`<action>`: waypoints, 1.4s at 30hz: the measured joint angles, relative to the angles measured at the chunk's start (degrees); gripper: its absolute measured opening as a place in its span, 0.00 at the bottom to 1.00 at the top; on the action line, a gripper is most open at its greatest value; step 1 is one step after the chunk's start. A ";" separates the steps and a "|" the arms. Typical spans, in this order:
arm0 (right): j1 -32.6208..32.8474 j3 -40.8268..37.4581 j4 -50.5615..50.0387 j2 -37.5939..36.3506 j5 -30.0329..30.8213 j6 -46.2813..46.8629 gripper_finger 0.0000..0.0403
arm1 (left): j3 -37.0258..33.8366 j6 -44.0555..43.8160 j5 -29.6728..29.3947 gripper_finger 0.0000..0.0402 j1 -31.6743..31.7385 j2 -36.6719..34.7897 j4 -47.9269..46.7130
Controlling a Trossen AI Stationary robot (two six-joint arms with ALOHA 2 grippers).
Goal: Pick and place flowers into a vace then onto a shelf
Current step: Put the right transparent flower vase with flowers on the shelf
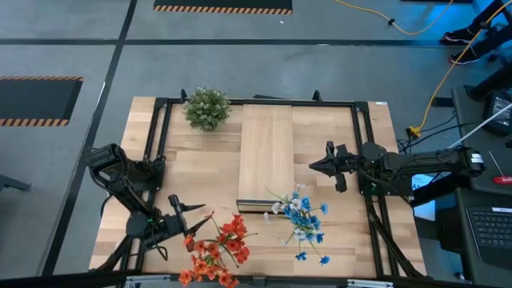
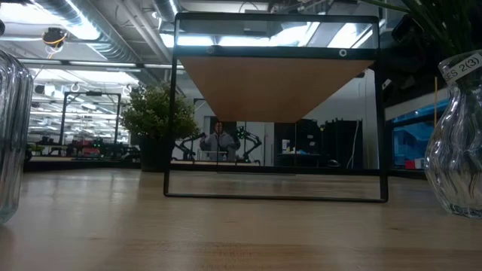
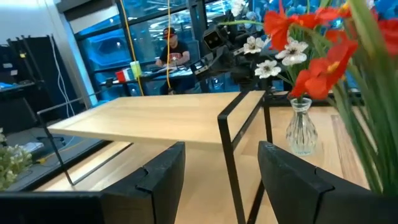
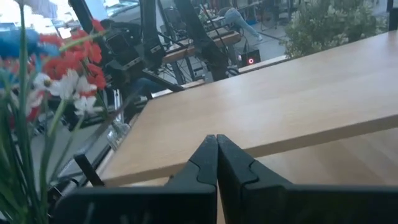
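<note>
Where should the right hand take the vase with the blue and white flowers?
Likely its narrow neck, above the wide belly of the vase, coming in level from the right hand's side: the blue and white flowers spread overhead and block a top approach.

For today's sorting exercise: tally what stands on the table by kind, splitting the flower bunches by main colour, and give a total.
Red-orange flower bunches: 1
Blue and white flower bunches: 1
Round bushy green plants: 1
Pale wood shelves: 1
Total: 4
</note>
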 joint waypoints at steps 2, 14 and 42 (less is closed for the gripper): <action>-0.01 0.56 -0.06 0.00 -0.02 1.32 0.00 | 1.25 1.70 0.02 0.47 0.45 0.00 0.00; 0.03 12.76 -24.07 0.78 -0.17 -7.66 0.00 | 6.91 16.81 0.02 0.38 6.70 0.00 0.00; 0.03 24.50 -44.80 0.46 4.39 -16.37 0.00 | 6.91 28.95 6.21 0.01 19.38 -22.27 -10.80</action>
